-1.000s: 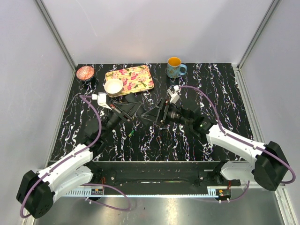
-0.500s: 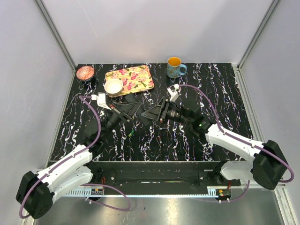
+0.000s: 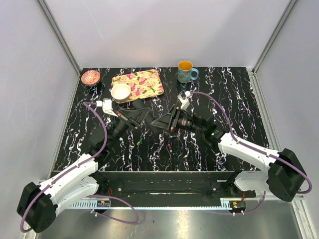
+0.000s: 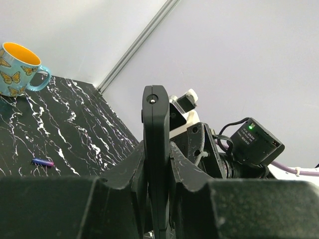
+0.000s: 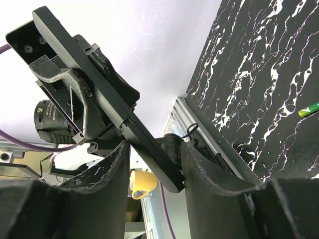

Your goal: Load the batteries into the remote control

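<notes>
Clamping the remote control (image 4: 154, 114) edge-on, the left gripper (image 4: 157, 172) has its jaws tight on the black bar, well to the near side of the mug (image 4: 17, 69); the right gripper (image 5: 153, 159) meets it there, jaws apart, straddling the bar's end. A purple-blue battery (image 4: 42, 162) lies on the bench (image 4: 75, 124) nearer than the mug; a green battery (image 3: 141, 142) lies nearer still.

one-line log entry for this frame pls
left gripper: shut on remote control, lifted | right gripper: open, astride its end | purple-blue battery, green battery: loose on table
</notes>
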Robot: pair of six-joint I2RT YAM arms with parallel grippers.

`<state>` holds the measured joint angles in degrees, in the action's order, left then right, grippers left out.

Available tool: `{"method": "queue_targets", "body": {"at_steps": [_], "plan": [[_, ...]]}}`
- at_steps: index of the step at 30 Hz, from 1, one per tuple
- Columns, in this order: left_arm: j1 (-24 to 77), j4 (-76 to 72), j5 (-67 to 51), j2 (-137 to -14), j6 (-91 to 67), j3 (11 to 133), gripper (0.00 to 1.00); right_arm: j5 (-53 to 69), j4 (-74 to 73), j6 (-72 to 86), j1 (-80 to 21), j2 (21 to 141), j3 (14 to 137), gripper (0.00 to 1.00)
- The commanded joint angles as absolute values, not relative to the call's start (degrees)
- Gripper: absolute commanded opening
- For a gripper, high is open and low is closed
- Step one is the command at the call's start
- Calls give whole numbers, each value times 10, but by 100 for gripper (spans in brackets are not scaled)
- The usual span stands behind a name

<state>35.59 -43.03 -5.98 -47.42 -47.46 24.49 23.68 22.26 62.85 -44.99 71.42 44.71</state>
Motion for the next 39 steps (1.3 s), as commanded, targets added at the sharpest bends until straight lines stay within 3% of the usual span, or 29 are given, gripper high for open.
{"method": "queue_targets", "body": {"at_steps": [1, 3, 6, 8, 10, 20, 27, 39], "plan": [[358, -476, -50, -471, -471, 257, 0, 238, 239, 629, -446, 706, 444, 45], [358, -476, -50, -472, -473, 257, 0, 241, 241, 628, -446, 706, 445, 50], [358, -464, -49, -474, -479, 257, 0, 236, 228, 624, -446, 702, 453, 77], [358, -453, -47, -475, -487, 257, 0, 229, 200, 611, -446, 698, 464, 87], [358, -427, -44, -479, -494, 261, 0, 215, 156, 590, -446, 690, 482, 91], [331, -333, -52, -524, -585, 282, 0, 125, -146, 411, -446, 645, 609, 95], [293, -387, -137, -602, -660, 293, 0, 52, -350, 286, -480, 690, 703, 88], [293, -366, -177, -649, -672, 327, 0, 3, -381, 244, -533, 765, 762, 88]]}}
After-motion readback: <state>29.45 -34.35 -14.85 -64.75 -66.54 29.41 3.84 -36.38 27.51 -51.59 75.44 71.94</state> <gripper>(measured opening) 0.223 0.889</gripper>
